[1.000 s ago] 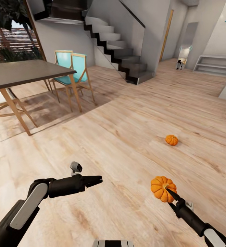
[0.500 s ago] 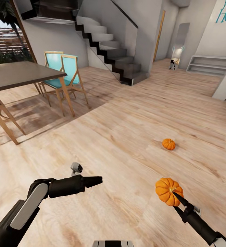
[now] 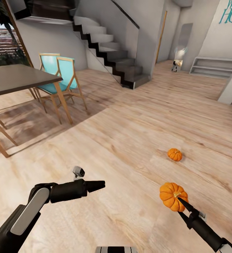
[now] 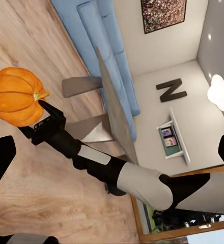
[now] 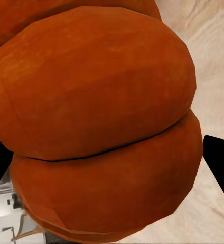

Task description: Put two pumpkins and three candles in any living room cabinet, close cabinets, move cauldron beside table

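Note:
One orange ribbed pumpkin hangs above the wooden floor at the lower right of the head view, and my right gripper is shut on it. Up close in the right wrist view, this pumpkin sits between the two dark fingers. The left wrist view also catches the held pumpkin on the right arm. A second pumpkin lies on the floor a little farther ahead. My left gripper hovers empty at the lower left, its fingers spread apart. Candles, cabinet and cauldron are out of view.
A dark-topped table with turquoise chairs stands at the left. A staircase rises at the back, and a white shelf unit sits at the far right. The left wrist view holds a blue sofa and a low table.
The whole head view has shifted, so the table and stairs slid left. The right gripper with its pumpkin sits slightly lower and farther right in the picture. The left arm holds its pose.

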Tool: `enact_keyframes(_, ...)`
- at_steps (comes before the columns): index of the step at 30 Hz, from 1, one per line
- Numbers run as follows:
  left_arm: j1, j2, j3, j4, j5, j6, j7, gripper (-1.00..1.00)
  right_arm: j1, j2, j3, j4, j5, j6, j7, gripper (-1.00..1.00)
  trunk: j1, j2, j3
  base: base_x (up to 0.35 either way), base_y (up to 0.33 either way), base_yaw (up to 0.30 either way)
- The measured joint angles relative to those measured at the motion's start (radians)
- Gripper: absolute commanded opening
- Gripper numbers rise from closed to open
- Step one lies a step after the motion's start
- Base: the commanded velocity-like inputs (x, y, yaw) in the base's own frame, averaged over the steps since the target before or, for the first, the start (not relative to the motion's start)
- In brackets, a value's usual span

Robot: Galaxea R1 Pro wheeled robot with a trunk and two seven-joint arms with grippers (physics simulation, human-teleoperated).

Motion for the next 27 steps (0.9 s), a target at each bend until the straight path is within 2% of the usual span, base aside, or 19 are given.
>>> enact_keyframes(10,0.0,0.0,0.0,-0.001,0.0,0.0,-0.001,1.0,0.0,0.0,0.0,0.002,0.0,0.0,0.0,-1.0,0.0,0.0,0.004,0.298,0.0,-0.268)
enact_keyframes(27,0.0,0.0,0.006,-0.002,0.001,0.0,-0.002,1.0,0.0,0.0,0.0,0.004,0.0,0.0,-0.002,-1.0,0.001,0.0,0.013,0.03,0.0,-0.28)
